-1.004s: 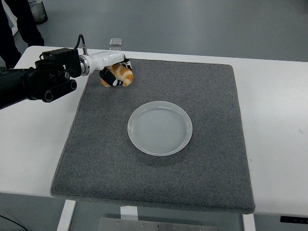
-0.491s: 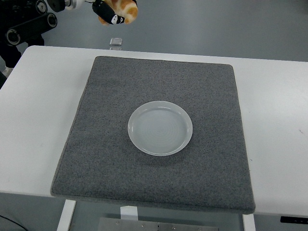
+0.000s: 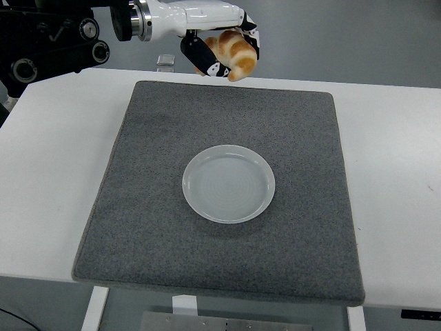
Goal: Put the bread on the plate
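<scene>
My left hand [image 3: 222, 49] reaches in from the upper left and is shut on the bread [image 3: 235, 55], a golden-brown roll. It holds the bread high in the air above the far edge of the grey mat [image 3: 145, 207]. The white plate [image 3: 229, 183] sits empty in the middle of the mat, nearer to me and a little right of the hand. My right arm is out of view.
A small clear object [image 3: 165, 61] shows just beyond the white table's far edge. A person's dark legs [image 3: 9, 83] show at the top left corner.
My left hand lifted the bread off the mat's far left corner, rose high, and has now moved right and a little lower with it.
</scene>
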`<state>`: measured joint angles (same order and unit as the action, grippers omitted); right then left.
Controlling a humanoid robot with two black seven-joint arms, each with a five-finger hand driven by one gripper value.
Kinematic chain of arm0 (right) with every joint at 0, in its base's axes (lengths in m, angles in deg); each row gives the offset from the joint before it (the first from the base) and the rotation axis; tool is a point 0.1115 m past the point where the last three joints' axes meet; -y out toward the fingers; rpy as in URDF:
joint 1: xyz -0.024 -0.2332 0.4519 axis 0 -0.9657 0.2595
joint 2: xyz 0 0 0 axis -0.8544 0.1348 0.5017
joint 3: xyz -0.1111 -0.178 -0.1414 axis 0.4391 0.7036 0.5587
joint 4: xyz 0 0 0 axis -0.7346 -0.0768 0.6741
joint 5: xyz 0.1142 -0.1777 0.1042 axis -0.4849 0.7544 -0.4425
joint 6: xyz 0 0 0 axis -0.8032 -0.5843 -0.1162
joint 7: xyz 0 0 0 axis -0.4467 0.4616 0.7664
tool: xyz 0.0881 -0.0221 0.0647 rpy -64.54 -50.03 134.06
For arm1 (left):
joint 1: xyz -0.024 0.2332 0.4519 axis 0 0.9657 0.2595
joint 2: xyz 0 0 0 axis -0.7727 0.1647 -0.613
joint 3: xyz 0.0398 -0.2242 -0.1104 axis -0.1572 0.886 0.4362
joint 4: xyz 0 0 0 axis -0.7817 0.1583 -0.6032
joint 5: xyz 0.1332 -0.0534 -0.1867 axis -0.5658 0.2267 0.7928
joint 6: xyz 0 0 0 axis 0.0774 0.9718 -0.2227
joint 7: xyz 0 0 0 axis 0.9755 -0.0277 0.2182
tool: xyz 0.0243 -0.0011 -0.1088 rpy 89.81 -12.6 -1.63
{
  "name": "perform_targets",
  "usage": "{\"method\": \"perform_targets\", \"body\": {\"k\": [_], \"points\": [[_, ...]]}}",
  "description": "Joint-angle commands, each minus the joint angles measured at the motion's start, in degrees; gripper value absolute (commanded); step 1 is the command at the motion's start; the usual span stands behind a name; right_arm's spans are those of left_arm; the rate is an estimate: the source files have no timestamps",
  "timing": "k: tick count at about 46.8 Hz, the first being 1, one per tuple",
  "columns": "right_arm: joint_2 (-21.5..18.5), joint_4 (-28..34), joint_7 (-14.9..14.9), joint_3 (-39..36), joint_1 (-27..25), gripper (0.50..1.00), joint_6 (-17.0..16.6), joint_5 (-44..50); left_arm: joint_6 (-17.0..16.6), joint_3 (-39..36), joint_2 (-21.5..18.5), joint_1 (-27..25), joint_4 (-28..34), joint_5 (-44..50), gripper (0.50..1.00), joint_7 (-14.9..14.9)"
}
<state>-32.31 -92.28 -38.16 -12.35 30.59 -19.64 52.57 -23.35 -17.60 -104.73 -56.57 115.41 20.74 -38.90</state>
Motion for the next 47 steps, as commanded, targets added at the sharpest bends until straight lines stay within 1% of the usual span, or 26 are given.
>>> {"method": "perform_targets", "body": {"k": [1, 7, 13, 23, 29, 35, 47], "points": [[0.0, 0.0, 0.0, 0.0, 0.0, 0.952, 0.0, 0.0, 0.0, 0.0, 1.1, 0.6, 0.6, -2.8, 0.5, -1.0], [0.0, 0.0, 0.0, 0.0, 0.0, 0.952, 0.0, 0.0, -0.1, 0.0, 2.2, 1.6, 2.8, -6.7, 0.5, -1.6], [0.0, 0.0, 0.0, 0.0, 0.0, 0.952, 0.0, 0.0, -0.6, 0.0, 3.7, 4.0, 3.9, -9.8, 0.5, -1.6], [0.0, 0.0, 0.0, 0.0, 0.0, 0.952, 0.0, 0.0, -2.0, -0.2, 6.1, 10.2, 3.2, -15.4, 0.5, -1.5], [0.0, 0.0, 0.0, 0.0, 0.0, 0.952, 0.0, 0.0, -2.0, -0.4, 6.7, 13.3, 2.5, -18.0, 0.5, -1.4], [0.0, 0.0, 0.0, 0.0, 0.0, 0.952, 0.0, 0.0, -2.1, -0.5, 6.7, 15.1, 1.7, -19.3, 0.5, -1.3], [0.0, 0.0, 0.0, 0.0, 0.0, 0.952, 0.0, 0.0, -2.1, -0.7, 8.1, 17.8, -0.1, -21.7, 0.5, -1.2]]}}
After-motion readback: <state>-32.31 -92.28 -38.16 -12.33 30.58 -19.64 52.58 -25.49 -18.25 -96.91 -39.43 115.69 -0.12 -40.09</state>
